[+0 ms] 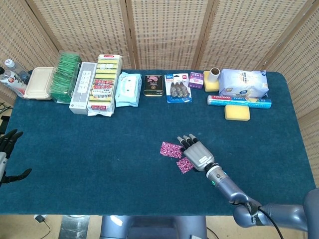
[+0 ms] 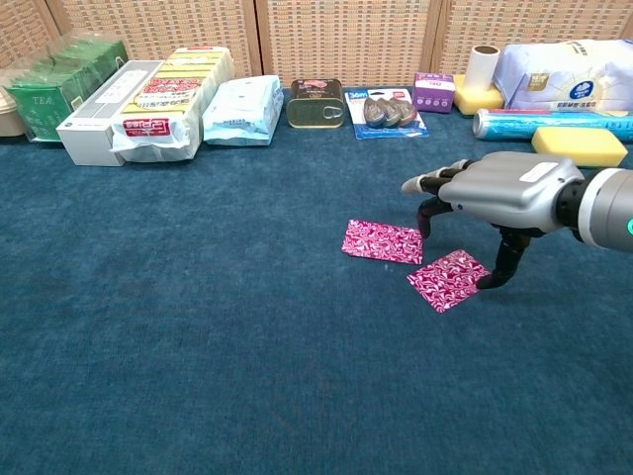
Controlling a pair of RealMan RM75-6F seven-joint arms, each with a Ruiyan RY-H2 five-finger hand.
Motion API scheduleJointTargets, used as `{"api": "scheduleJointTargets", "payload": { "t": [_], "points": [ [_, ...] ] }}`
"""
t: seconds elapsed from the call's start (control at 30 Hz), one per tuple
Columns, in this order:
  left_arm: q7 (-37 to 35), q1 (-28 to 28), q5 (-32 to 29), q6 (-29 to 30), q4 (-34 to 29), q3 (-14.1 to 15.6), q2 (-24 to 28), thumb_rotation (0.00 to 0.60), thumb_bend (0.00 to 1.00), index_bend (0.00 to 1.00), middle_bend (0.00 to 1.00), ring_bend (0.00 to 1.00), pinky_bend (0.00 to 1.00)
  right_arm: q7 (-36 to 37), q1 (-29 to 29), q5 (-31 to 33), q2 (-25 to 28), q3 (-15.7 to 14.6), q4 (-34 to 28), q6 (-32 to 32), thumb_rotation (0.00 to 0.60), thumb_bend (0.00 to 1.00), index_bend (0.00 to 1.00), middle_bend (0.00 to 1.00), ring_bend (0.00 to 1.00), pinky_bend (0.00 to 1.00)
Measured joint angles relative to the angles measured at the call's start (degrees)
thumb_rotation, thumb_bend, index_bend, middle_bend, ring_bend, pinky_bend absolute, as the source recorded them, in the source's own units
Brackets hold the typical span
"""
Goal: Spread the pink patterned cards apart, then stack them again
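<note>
Two pink patterned cards lie flat and apart on the blue cloth. The far card [image 2: 383, 240] [image 1: 171, 149] sits left of the near card [image 2: 450, 279] [image 1: 184, 166], with a thin strip of cloth between their corners. My right hand [image 2: 504, 188] [image 1: 198, 153] hovers over the right side of the pair, fingers apart and pointing down. It holds nothing, and its thumb tip stands at the near card's right edge. My left hand [image 1: 7, 154] hangs off the table's far left edge with its fingers spread and nothing in it.
A row of goods lines the back: green tea box [image 2: 59, 84], white box [image 2: 99, 124], sponge pack [image 2: 168, 94], wipes [image 2: 242, 109], tin [image 2: 316, 102], blister pack [image 2: 388, 112], foil roll [image 2: 549, 124], yellow sponge [image 2: 579, 143].
</note>
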Motion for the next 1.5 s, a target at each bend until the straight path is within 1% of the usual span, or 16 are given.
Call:
{"api": "scheduleJointTargets", "payload": {
  "t": [0.7,0.87,1.0,1.13,1.37,1.5],
  "points": [
    [0.9,-0.1,-0.4,-0.3,-0.2,0.1,-0.3,0.600,0.20,0.00,0.00,0.00,0.07,6.4,-2.0,-5.0,-1.8,-0.5,5.2,-1.6,0.566,0.23,0.27,0.00,0.00,0.05],
    [1.1,-0.2,-0.5,-0.4,-0.3,0.1,-0.4,0.600,0.20,0.00,0.00,0.00,0.07,7.4,-2.4,-6.3,-2.2,-0.3,5.9,-1.5,0.565,0.23,0.30,0.00,0.00,0.05],
    [1.3,-0.3,-0.7,-0.5,-0.4,0.1,-0.5,0.600,0.20,0.00,0.00,0.00,0.07,8.8,-2.7,-7.6,-2.8,-0.1,6.8,-1.4,0.567,0.23,0.36,0.00,0.00,0.06],
    [1.3,-0.2,-0.7,-0.5,-0.4,0.1,-0.5,0.600,0.20,0.00,0.00,0.00,0.07,9.7,-3.1,-8.5,-3.4,0.1,7.9,-1.3,0.569,0.23,0.40,0.00,0.00,0.06],
    [1.3,-0.2,-0.7,-0.5,-0.4,0.1,-0.5,0.600,0.20,0.00,0.00,0.00,0.07,11.2,-3.8,-9.9,-4.0,0.2,9.5,-1.2,0.568,0.23,0.42,0.00,0.00,0.07],
    [1.4,-0.2,-0.6,-0.5,-0.4,0.1,-0.6,0.600,0.20,0.00,0.00,0.00,0.07,11.8,-4.1,-10.5,-3.8,0.3,9.5,-1.2,0.566,0.23,0.39,0.00,0.00,0.07]
  ]
}}
